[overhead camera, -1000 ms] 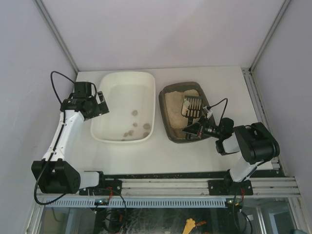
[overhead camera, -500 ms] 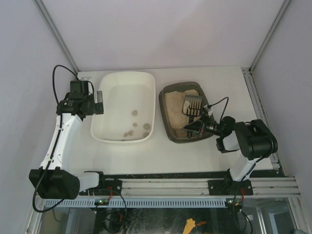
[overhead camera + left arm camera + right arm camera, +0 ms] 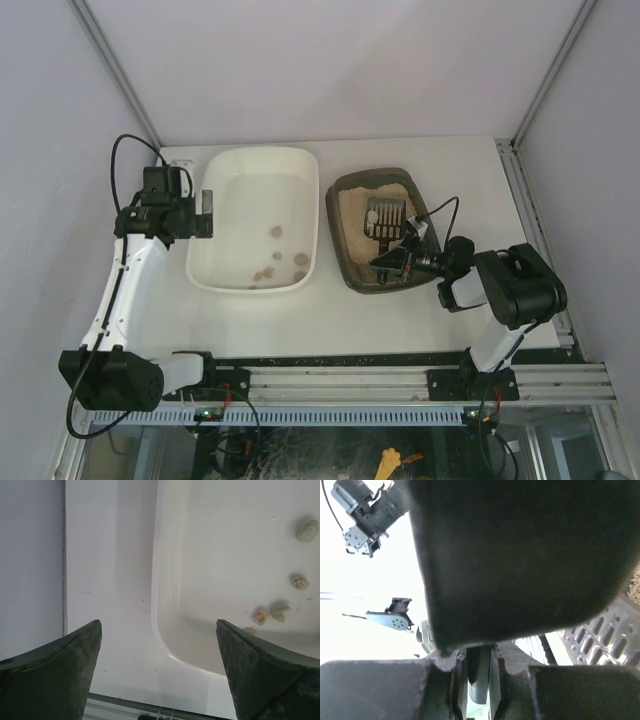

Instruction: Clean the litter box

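Top external, right end effector point(image 3: 391, 265) gripping scoop point(image 3: 384, 217) inside litter box point(image 3: 338, 248), left end effector point(image 3: 206, 214) spread wide

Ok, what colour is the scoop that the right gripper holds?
The scoop is dark grey, clearest in the top external view.

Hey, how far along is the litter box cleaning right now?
Done: several clumps already lie in the white tub. In hand: the right pincer is shut on the scoop, its slotted head over the sand in the litter box; the left pincer hangs open beside the tub. Left: whether clumps remain in the sand cannot be told, and the scoop is not yet set down.
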Motion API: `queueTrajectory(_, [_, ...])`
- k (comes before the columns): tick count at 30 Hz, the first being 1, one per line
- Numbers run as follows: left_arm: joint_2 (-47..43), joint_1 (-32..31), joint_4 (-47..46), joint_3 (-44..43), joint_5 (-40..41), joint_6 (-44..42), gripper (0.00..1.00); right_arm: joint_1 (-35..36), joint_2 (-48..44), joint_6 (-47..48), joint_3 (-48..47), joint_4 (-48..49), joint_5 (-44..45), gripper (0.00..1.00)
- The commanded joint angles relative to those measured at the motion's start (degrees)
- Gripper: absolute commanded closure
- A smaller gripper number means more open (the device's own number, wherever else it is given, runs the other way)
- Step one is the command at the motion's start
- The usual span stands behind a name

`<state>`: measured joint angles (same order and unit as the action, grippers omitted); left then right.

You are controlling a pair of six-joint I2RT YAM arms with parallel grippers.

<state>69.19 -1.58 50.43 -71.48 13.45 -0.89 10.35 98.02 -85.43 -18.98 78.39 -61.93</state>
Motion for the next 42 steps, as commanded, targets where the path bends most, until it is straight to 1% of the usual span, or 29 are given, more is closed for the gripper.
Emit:
queueTrajectory(1, [-1.3,0.0,0.5,-4.2,-2.4,-2.1,0.00,-2.5,0.8,-4.6,-2.2,7.6,0.3,1.00])
queueTrajectory(2, [-1.3,-0.1,0.5,-4.1,-2.7,-2.4,0.00,-2.2,0.5,-4.2,-2.5,7.1,0.4,1.00])
queueTrajectory(5, [-1.4,-0.1,1.0,-4.3,-3.8,-2.5,0.00,2.6,-1.0,-1.2,-4.5,0.9,-0.3,1.00])
queueTrajectory(6, [-1.3,-0.1,1.1,-4.1,-4.2,-2.6,0.00,3.1,-1.4,-0.9,-4.5,0.2,-0.1,1.00])
queueTrajectory(9, [-1.0,-0.1,1.1,-4.2,-4.1,-2.6,0.00,-0.9,-1.0,-2.5,-3.7,2.7,0.9,1.00])
queueTrajectory(11, [-0.7,-0.1,1.4,-4.2,-4.0,-2.6,0.00,-0.6,-0.2,-2.8,-3.8,3.6,1.1,1.00])
queueTrajectory(14, [-0.5,-0.1,1.6,-4.3,-4.3,-2.7,0.00,2.2,0.3,-1.5,-4.6,1.6,0.6,1.00])
queueTrajectory(17, [-0.5,0.0,1.5,-4.3,-4.5,-2.8,0.00,-0.9,2.5,-6.3,-4.4,7.5,1.6,1.00])
queueTrajectory(19, [-0.2,-0.1,1.6,-4.3,-4.6,-3.0,0.00,-1.8,2.1,-6.4,-5.4,7.0,2.1,1.00])
queueTrajectory(20, [-0.1,-0.2,1.7,-4.2,-4.9,-3.1,0.00,-0.7,1.4,-5.4,-6.4,4.5,1.8,1.00])
queueTrajectory(23, [0.0,-0.1,1.8,-4.2,-5.2,-3.4,0.00,4.6,-1.3,1.9,-9.9,-8.2,0.4,1.00])
queueTrajectory(24, [0.1,-0.2,1.9,-4.2,-5.1,-3.4,0.00,5.0,-1.6,2.5,-10.4,-9.2,0.2,1.00])
queueTrajectory(25, [0.3,-0.1,1.9,-4.3,-4.9,-3.4,0.00,3.6,-1.3,1.1,-10.5,-7.6,-0.1,1.00])
queueTrajectory(27, [0.5,-0.1,2.0,-4.3,-4.7,-3.5,0.00,0.3,0.3,-5.6,-10.2,0.2,0.2,1.00])
queueTrajectory(28, [0.5,-0.1,2.0,-4.3,-4.7,-3.6,0.00,-0.8,1.2,-7.6,-10.3,3.2,0.5,1.00])
queueTrajectory(29, [0.5,-0.1,2.2,-4.4,-4.8,-3.5,0.00,-1.0,1.6,-8.0,-10.4,4.2,0.6,1.00])
queueTrajectory(30, [0.6,-0.1,2.2,-4.4,-4.9,-3.6,0.00,-0.3,1.7,-7.2,-10.6,3.4,0.6,1.00])
queueTrajectory(32, [0.7,-0.1,2.4,-4.6,-4.9,-3.6,0.00,2.5,1.0,-3.4,-11.5,-3.2,-0.2,1.00])
queueTrajectory(33, [0.8,-0.1,2.5,-4.7,-4.9,-3.6,0.00,3.4,0.5,-2.4,-11.6,-4.6,-0.3,1.00])
queueTrajectory(34, [0.9,-0.1,2.6,-4.7,-4.9,-3.7,0.00,3.2,0.2,-2.7,-11.6,-4.6,-0.4,1.00])
queueTrajectory(37, [0.9,-0.1,2.7,-4.7,-5.4,-3.8,0.00,-0.1,0.0,-6.7,-11.6,0.4,-0.2,1.00])
queueTrajectory(38, [0.9,-0.1,2.9,-4.8,-5.6,-3.9,0.00,-0.4,-0.8,-6.3,-12.0,-1.1,-0.2,1.00])
queueTrajectory(39, [1.0,-0.1,3.0,-4.9,-5.6,-3.9,0.00,-0.1,-2.1,-3.3,-12.7,-6.2,-0.4,1.00])
queueTrajectory(41, [1.1,-0.1,2.9,-5.0,-4.4,-3.2,0.00,2.5,-7.1,5.8,-14.8,-21.3,0.0,1.00])
queueTrajectory(42, [1.2,-0.1,2.8,-5.1,-3.3,-2.7,0.00,3.8,-9.2,11.3,-16.5,-30.7,0.8,1.00])
